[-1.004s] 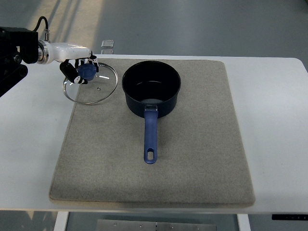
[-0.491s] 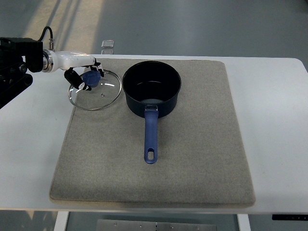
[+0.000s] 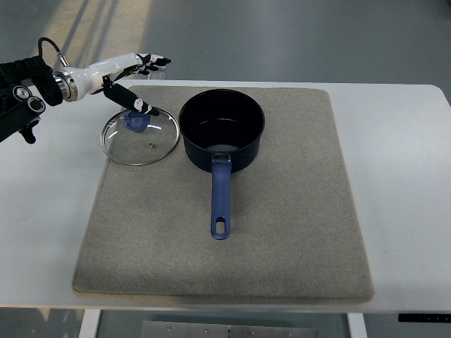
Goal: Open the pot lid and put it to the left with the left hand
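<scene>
A glass lid [image 3: 140, 135] with a blue knob [image 3: 134, 122] lies flat on the grey mat [image 3: 282, 232], just left of the dark blue pot [image 3: 222, 129]. The pot is uncovered, its blue handle [image 3: 220, 199] pointing toward the near edge. My left hand [image 3: 137, 77] is above and behind the lid with its fingers spread, holding nothing; the thumb reaches down near the knob. The right arm does not show.
The mat lies on a white table [image 3: 405, 183]. A small clear object [image 3: 158, 65] sits at the table's far edge behind the left hand. The lid's left rim overhangs the mat's left edge.
The left hand has let go of the lid's knob, opened its fingers and lifted up and back. The lid has come to rest on the mat, a little right of where it was.
</scene>
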Available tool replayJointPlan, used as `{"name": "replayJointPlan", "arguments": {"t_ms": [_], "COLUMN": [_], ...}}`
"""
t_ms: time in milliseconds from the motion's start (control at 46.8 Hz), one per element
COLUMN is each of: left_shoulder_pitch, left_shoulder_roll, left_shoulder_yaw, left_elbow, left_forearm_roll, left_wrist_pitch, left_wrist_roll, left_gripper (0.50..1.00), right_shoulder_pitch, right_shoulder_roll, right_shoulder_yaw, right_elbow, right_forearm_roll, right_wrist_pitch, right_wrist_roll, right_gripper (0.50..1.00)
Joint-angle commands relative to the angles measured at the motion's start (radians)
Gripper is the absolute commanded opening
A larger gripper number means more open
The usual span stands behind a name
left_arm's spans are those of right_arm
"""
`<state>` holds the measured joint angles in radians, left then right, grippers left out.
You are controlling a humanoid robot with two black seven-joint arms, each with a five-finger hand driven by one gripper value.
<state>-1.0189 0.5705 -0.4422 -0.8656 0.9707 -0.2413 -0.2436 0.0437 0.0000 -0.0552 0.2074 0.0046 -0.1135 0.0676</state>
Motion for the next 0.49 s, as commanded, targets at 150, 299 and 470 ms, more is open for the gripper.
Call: {"name": "replayJointPlan", "arguments": {"t_ms": [150, 299, 470], "left_shoulder_pitch": [0.016, 0.022, 0.028], "left_shoulder_roll": [0.006, 0.008, 0.011], "left_shoulder_yaw": [-0.004, -0.003, -0.007], "left_elbow": [0.057, 0.111, 0.214], "left_forearm_roll": [-0.584, -0.773, -0.917], "left_wrist_pitch": [-0.009, -0.071, -0.291], "left_wrist_roll": [0.001, 0.001, 0.007], "left_gripper": [0.992, 0.992, 0.992], "right_shoulder_pitch": [0.001, 0.001, 0.001], "right_shoulder_roll": [0.000, 0.000, 0.000], "right_shoulder_yaw": [0.000, 0.000, 0.000], "right_elbow": [0.000, 0.000, 0.000], "right_forearm_roll": [0.000, 0.000, 0.000], "right_wrist_pitch": [0.000, 0.000, 0.000], "right_wrist_roll": [0.000, 0.000, 0.000], "right_gripper": [0.915, 0.917, 0.917]}}
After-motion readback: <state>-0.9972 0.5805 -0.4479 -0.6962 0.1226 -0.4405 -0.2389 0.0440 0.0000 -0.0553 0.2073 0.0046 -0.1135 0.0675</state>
